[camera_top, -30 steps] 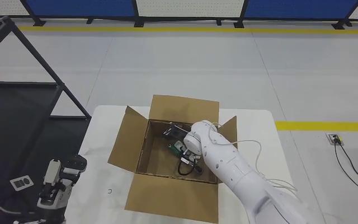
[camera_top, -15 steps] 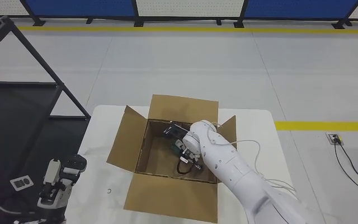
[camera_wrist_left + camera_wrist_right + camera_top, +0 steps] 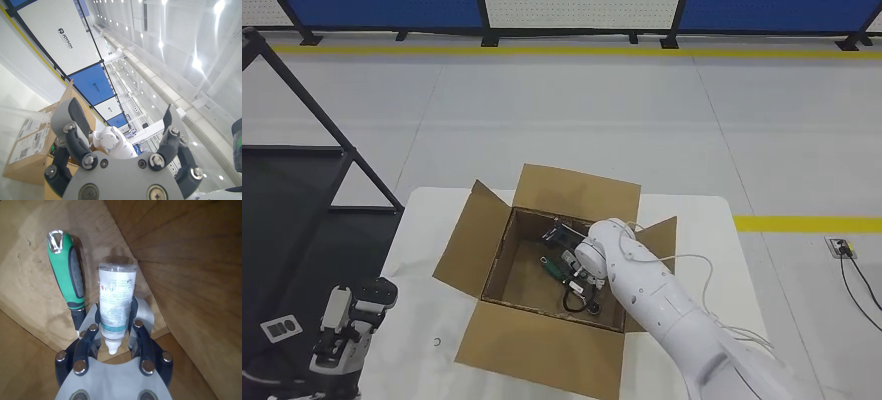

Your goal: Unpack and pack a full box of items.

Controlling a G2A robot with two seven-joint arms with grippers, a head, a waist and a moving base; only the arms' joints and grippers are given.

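Inside the box, tube clamped in right gripper

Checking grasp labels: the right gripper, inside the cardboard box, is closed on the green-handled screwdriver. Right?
No. Inside the cardboard box, the right gripper is closed on the white tube; the green-handled screwdriver lies beside it, ungripped. The right wrist view shows this.

**Matt card, glossy plastic**

The box is matt brown cardboard. The tube is smooth, glossy clear plastic. The screwdriver is shiny green plastic with dull grey inlay. The right tool shows matt grey metal.
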